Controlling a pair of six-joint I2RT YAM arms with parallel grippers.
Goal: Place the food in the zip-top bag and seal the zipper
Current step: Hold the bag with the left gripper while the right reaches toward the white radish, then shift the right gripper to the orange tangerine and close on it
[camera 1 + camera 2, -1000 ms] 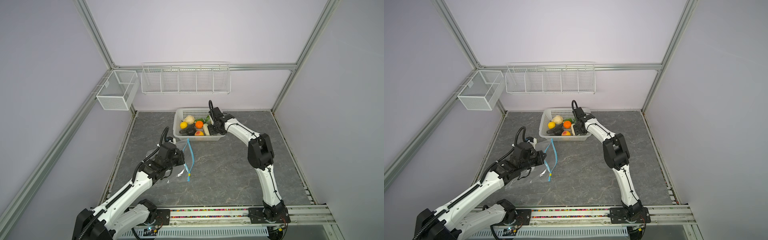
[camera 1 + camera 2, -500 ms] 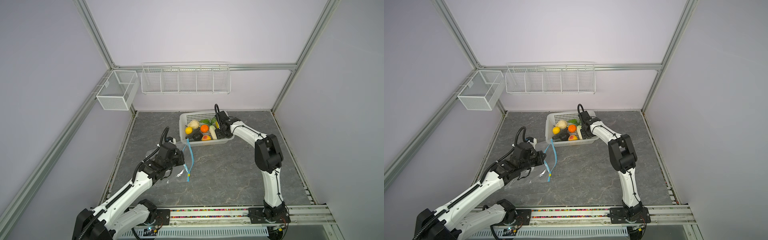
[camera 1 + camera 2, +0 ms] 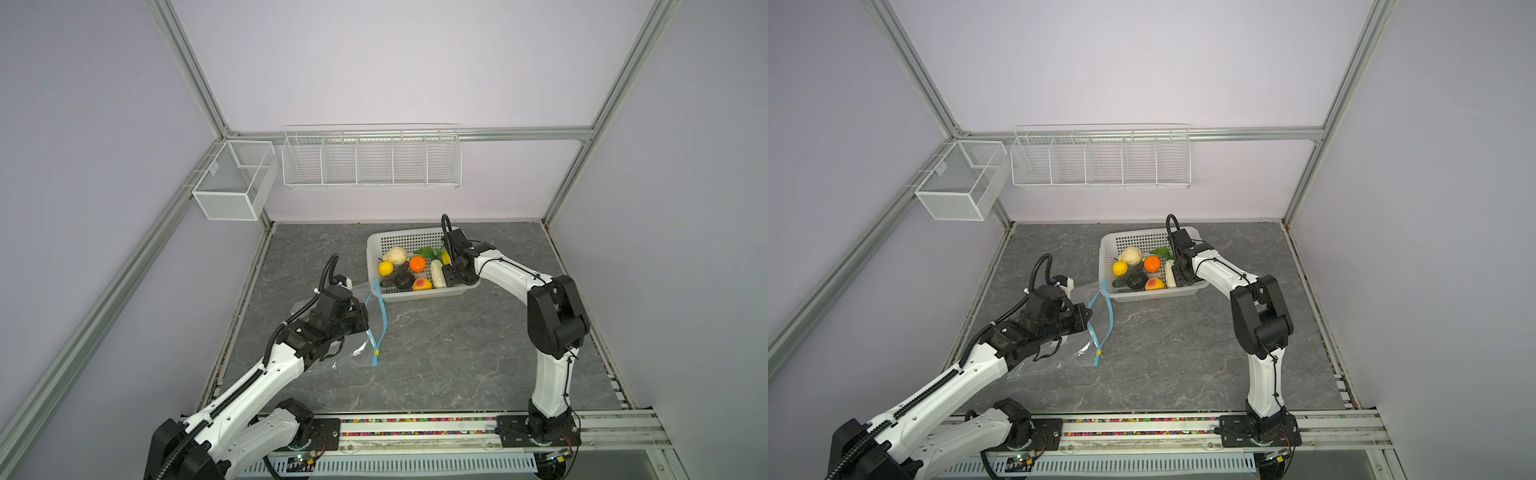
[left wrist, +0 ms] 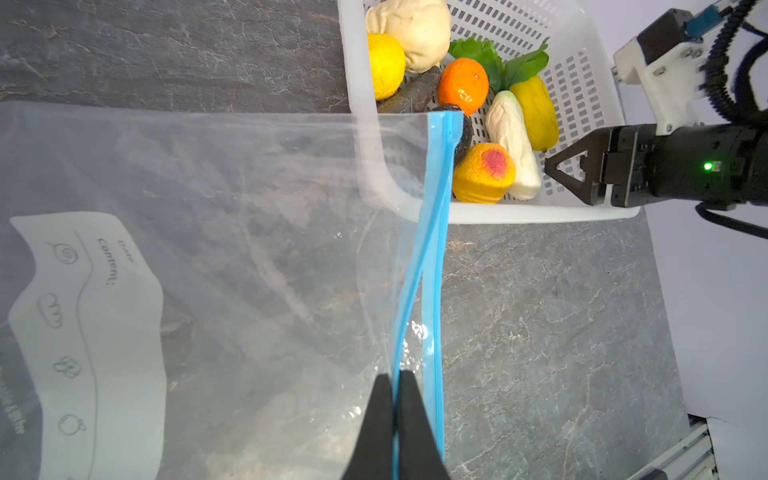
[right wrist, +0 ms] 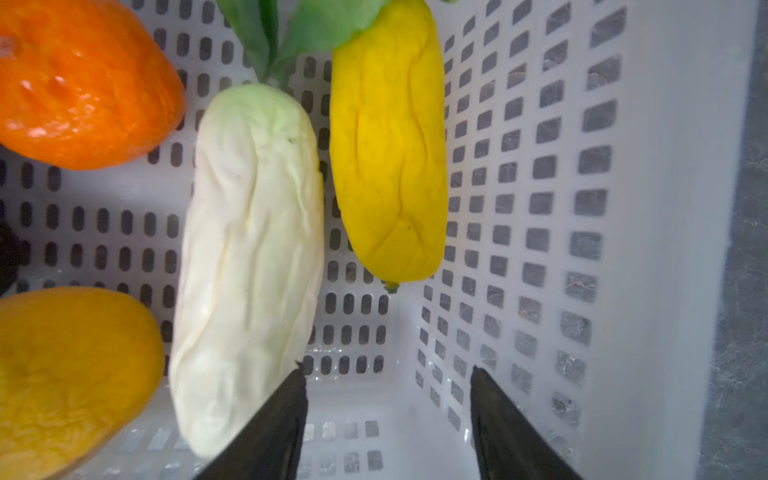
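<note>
With my left end effector clenched on one lip of the zipper, propping the zip-top bag open on the counter just left of the basket, I should slide my released, empty right end effector left to straddle the white vegetable at its middle.

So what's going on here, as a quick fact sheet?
left gripper: shut on one lip of the zipper
zip-top bag: mouth parted toward the white basket, nothing inside
food: all in the white basket
right gripper: open, inside the basket beside the white vegetable, holding nothing
yellow slider: at the zipper's end nearer the robot's base
</note>
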